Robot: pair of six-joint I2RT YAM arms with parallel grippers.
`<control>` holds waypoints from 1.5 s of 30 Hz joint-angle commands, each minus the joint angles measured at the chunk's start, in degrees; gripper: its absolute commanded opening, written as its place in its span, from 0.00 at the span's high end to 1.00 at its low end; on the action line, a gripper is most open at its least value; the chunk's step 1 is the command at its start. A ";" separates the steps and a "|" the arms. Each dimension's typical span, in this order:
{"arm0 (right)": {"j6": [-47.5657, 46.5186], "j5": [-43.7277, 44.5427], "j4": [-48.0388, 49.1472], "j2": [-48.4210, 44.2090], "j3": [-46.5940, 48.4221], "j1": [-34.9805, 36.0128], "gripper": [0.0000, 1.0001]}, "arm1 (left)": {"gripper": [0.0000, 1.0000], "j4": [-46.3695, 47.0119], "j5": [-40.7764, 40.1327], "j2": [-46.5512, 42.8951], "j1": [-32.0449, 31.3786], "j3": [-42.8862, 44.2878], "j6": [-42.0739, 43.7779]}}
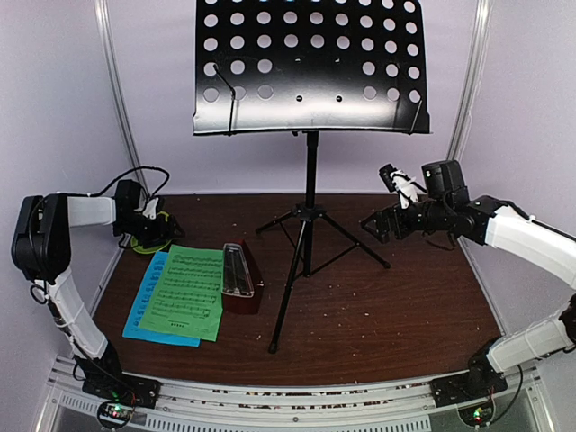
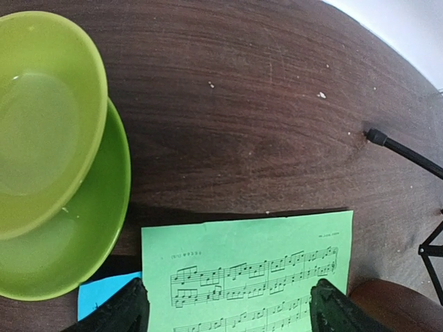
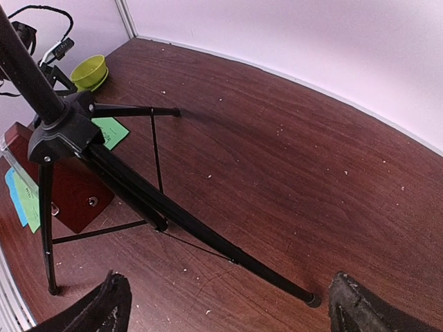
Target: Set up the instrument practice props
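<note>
left wrist view: two nested lime-green bowls are shown, mostly hidden from above | music stand is stood on the tabletop | left of stand: metronome, green sheet laid over blue sheet | left jaws are held spread, empty, above green sheet's far edge | right jaws are held spread, empty, right of stand

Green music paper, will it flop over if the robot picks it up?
Probably floppy: the green sheet looks thin and lies flat. It likely weighs very little. Pushed, it may slide over the blue sheet beneath it rather than lift.
</note>
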 commanded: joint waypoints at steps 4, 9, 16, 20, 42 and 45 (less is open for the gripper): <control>0.05 0.75 -0.26 2.40 2.91 -0.33 0.00 | 0.18 1.53 -2.03 2.01 0.34 -0.03 2.61; 0.23 0.56 -0.35 3.11 3.37 -0.35 0.00 | 0.18 1.35 -0.59 3.63 0.26 0.87 3.43; 0.56 0.38 -0.69 2.86 3.14 -0.35 0.00 | 0.19 0.30 -1.38 5.57 0.23 2.80 4.58; 0.74 0.21 -0.97 2.71 3.22 -0.37 0.00 | 0.19 -1.09 -2.92 7.02 0.14 4.70 5.59; 1.52 -0.37 -1.26 2.61 3.60 -0.35 0.00 | 0.20 -3.96 -6.90 7.94 -2.18 6.17 7.19; 1.30 -0.24 -1.69 2.75 3.94 -0.35 0.00 | 0.20 -5.39 -8.06 8.73 -2.75 7.63 7.95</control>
